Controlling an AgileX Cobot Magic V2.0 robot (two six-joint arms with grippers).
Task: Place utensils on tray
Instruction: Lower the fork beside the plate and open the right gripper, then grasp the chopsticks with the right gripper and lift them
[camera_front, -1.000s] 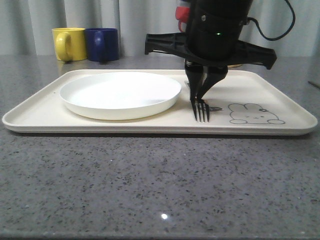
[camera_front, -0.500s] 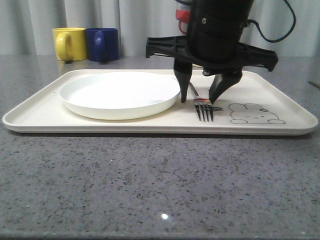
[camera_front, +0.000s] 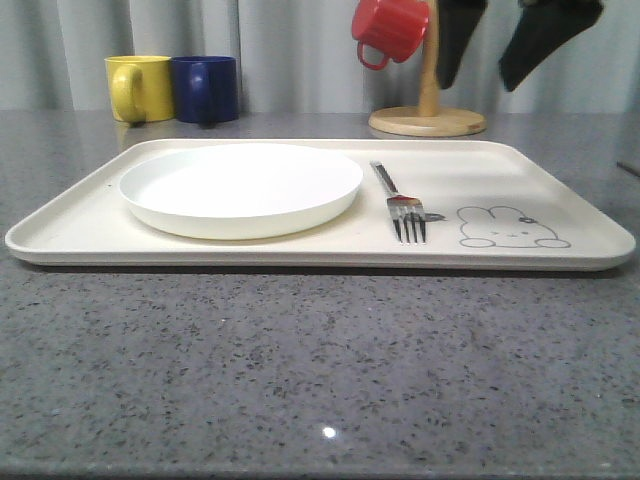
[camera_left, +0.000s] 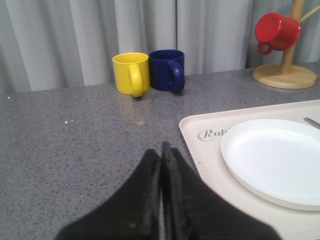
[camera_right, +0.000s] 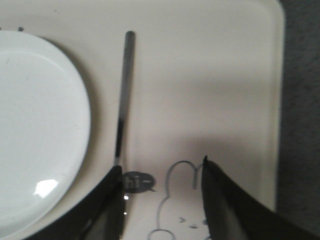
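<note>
The slim shiny steel fork (camera_front: 402, 200) lies flat on the cream rectangular tray (camera_front: 560, 262) beside the round white plate (camera_front: 240, 186); stiff, light, slippery, best pinched mid-handle; right gripper (camera_right: 162, 200) hangs open, empty; left gripper (camera_left: 161, 161) closed, empty.

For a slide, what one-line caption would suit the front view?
Fork lies on the cream tray beside the white plate, right end effector open above.

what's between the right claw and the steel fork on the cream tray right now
Nothing visible. The slim steel fork lies flat on the cream rectangular tray, beside the round white plate. The right claw hangs open above it with only open air between them.
</note>
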